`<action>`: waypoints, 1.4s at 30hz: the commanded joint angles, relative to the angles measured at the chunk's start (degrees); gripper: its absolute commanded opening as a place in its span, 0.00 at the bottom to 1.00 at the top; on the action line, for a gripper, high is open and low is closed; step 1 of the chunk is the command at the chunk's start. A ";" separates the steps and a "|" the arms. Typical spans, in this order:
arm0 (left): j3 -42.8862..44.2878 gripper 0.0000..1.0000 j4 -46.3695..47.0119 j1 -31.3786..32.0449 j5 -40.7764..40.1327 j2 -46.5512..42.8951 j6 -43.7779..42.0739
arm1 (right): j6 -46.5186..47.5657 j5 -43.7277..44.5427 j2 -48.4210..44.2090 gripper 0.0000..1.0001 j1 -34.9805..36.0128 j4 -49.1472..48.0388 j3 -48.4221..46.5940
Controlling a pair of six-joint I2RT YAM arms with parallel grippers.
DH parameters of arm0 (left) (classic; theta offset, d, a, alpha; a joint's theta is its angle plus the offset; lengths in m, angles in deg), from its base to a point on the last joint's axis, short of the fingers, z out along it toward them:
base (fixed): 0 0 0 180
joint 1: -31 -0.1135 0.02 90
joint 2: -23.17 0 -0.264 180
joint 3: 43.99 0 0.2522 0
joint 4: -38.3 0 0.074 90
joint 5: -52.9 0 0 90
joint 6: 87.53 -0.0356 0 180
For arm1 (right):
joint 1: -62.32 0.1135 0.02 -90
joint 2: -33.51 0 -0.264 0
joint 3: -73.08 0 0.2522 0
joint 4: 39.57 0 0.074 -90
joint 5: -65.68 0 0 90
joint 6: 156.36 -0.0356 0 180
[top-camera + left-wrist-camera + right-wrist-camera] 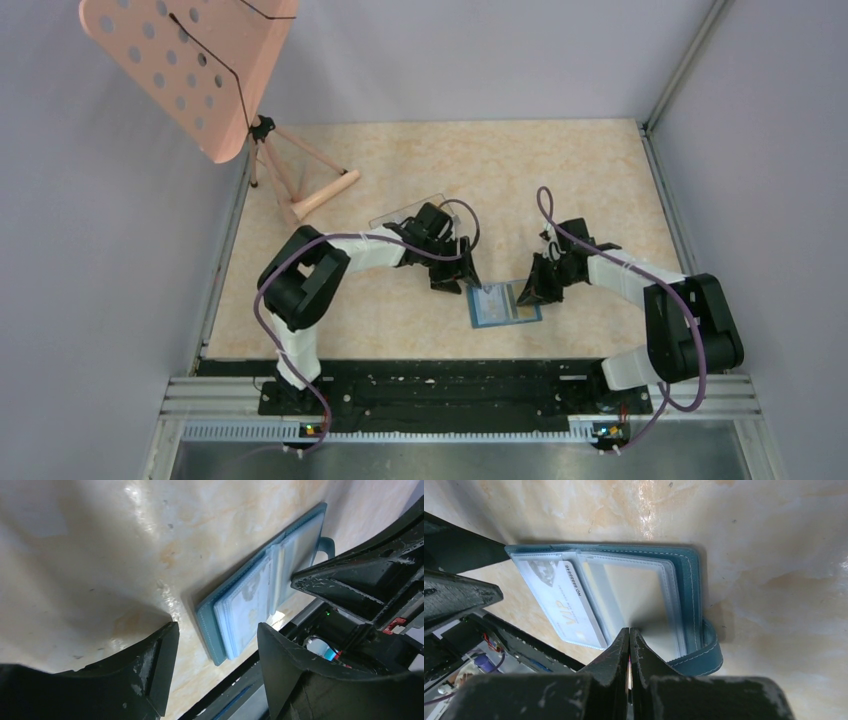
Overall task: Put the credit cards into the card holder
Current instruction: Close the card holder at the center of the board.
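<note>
Holder (503,305) open flat at near edge, mid-counter; whitish card (561,602) in pocket. Left gripper (216,639) released beside holder. Right gripper (629,635) clenched over tab end.

Teal-blue, pale-stitched folding card holder (690,585) with milky clear sleeves; whitish plastic card (556,597) lettered gold and black; beige marbled table (774,540).

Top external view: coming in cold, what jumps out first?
The teal card holder lies open on the table between the two hands, a whitish VIP card in one clear sleeve. The left hand is open beside it; the right hand is shut over it. A pink perforated panel stands far left.
</note>
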 commanded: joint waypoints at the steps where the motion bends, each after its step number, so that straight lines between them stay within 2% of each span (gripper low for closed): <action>1: -0.40 0.65 -1.38 1.36 1.72 4.41 0.14 | 0.47 2.48 1.10 0.00 -0.13 -0.32 1.92; 8: -0.64 0.58 6.51 1.61 9.95 3.87 3.20 | -0.07 0.49 1.81 0.00 -0.06 -1.47 2.02; 19: 1.10 0.52 9.04 2.77 12.26 2.88 3.29 | 0.36 -1.09 2.75 0.00 -0.08 -1.80 1.11; 22: 2.00 0.42 9.00 3.29 12.37 2.73 2.94 | 0.72 -1.54 2.66 0.00 -0.12 -1.73 0.60; 28: 5.94 0.00 -2.82 3.54 5.85 1.89 -2.09 | 2.22 -0.10 2.19 0.00 -0.07 0.38 -1.63; 35: 11.65 0.00 -22.25 3.50 -3.16 -0.15 -8.87 | 4.31 4.46 1.13 0.00 0.49 3.66 -4.32; 42: 15.81 0.00 -35.03 3.45 -9.04 -1.31 -13.33 | 4.28 6.10 0.94 0.00 1.99 4.22 -5.62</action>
